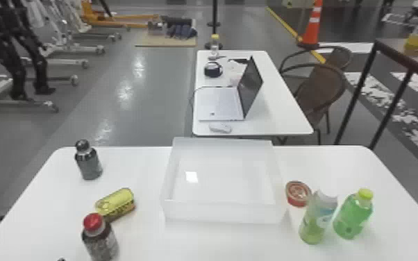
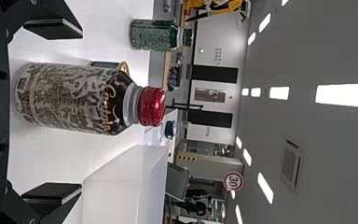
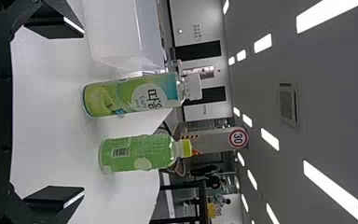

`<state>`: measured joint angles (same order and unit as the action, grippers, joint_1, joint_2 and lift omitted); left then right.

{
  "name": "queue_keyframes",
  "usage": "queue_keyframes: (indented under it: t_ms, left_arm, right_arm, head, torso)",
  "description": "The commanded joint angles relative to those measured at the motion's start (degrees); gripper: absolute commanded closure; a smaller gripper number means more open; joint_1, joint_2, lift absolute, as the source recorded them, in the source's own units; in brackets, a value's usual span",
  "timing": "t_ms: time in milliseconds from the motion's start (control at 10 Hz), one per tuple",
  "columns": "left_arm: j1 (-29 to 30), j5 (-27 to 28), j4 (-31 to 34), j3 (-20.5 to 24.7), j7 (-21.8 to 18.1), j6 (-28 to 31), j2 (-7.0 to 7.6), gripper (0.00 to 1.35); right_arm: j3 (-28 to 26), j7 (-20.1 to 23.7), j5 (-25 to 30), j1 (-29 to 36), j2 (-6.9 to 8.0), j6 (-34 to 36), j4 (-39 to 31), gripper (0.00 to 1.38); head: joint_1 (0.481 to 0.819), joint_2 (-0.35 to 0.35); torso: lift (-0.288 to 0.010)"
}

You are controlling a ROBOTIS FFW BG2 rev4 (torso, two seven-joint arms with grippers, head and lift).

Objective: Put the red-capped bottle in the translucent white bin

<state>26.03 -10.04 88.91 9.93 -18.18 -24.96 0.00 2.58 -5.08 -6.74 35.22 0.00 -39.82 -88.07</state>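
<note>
The red-capped bottle (image 1: 100,239) stands upright at the table's near left. A small dark tip of my left gripper (image 1: 61,259) shows at the bottom edge, left of that bottle. In the left wrist view my left gripper (image 2: 80,111) is open, and the red-capped bottle (image 2: 74,99) appears between its spread fingers with a gap on either side. The translucent white bin (image 1: 225,211) sits mid-table, right of the bottle, with nothing in it. My right gripper (image 3: 81,112) is open and holds nothing, facing two green bottles.
A yellow can (image 1: 116,204) lies just behind the red-capped bottle, and a dark bottle (image 1: 88,163) stands farther back left. Right of the bin are a small red tub (image 1: 298,194), a white-capped green bottle (image 1: 317,218) and a yellow-capped green bottle (image 1: 353,215).
</note>
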Motion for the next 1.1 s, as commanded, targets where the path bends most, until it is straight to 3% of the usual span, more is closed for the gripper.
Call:
queue_keyframes:
  t_ms: [0,900,1000]
  left_arm:
    - [0.08,-0.07,-0.05,0.0,0.08,0.0,-0.15,0.14]
    - [-0.54,-0.59,-0.49,-1.05,0.16,2.2,0.0,0.14]
    - [-1.77,-1.21,-1.46,-1.93,0.08,2.9,1.49,0.14]
  right_arm:
    - [0.06,-0.02,0.06,0.03,0.05,-0.08,0.0,0.11]
    - [0.23,-0.46,0.06,0.03,0.05,0.01,0.09,0.11]
    - [0.23,-0.46,0.06,-0.06,0.05,0.01,0.09,0.11]
  head:
    - [0.549,0.0]
    - [0.549,0.0]
    - [0.549,0.0]
  torso:
    - [-0.1]
    - [-0.1]
    - [-0.1]
